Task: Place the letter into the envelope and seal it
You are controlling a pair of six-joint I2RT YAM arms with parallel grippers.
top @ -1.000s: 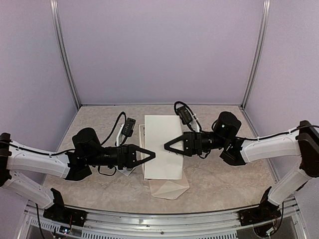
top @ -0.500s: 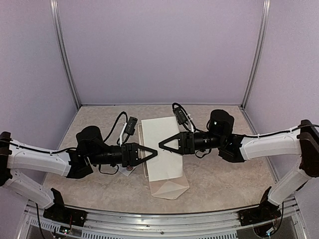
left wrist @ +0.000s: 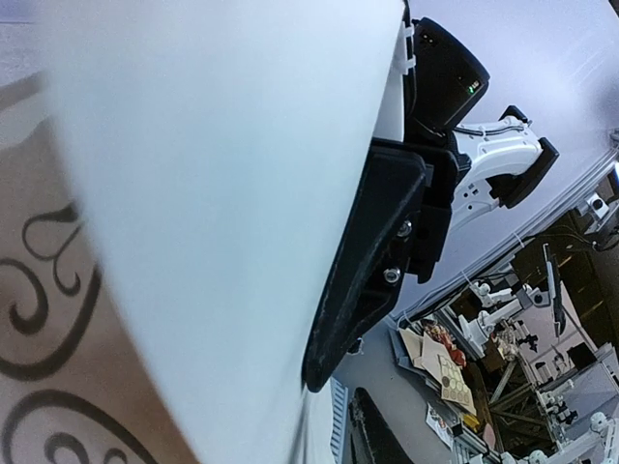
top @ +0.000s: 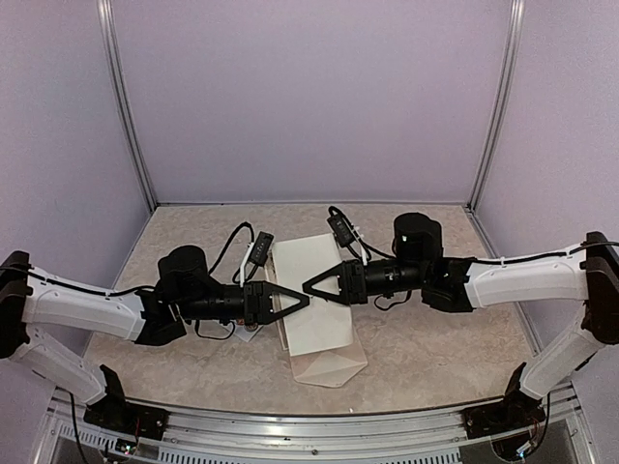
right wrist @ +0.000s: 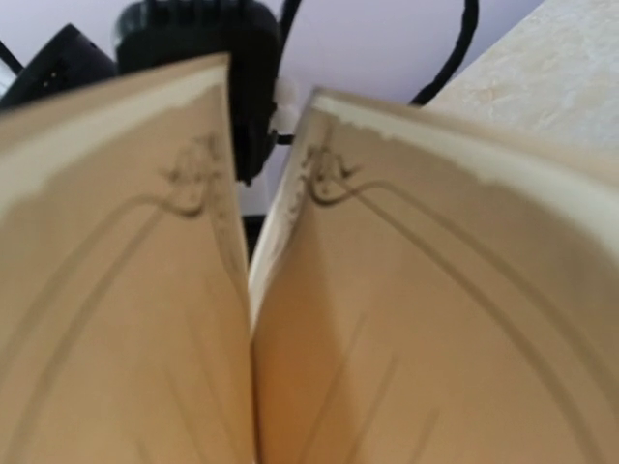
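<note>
Found the letter at mid-table, raised between the two arms and bent along a lengthwise crease, plain white back facing up in the overhead view. Saw the left gripper reaching in from the left and the right gripper from the right, both narrowed to a point, tips nearly meeting over the sheet, the right one a little farther back. Made out, in the left wrist view, the white back filling most of the picture, a corner of dark scrollwork at lower left, and one of the right gripper's fingers lying along the sheet's far edge. Saw, in the right wrist view, mostly the printed inner faces of the two halves, opening away from the fold (own fingers hidden behind the paper). Could not tell for either pair of jaws whether they clamped the paper or merely touched it. Noted the envelope flat on the table at the near side, its far part tucked under the letter's near end.
</note>
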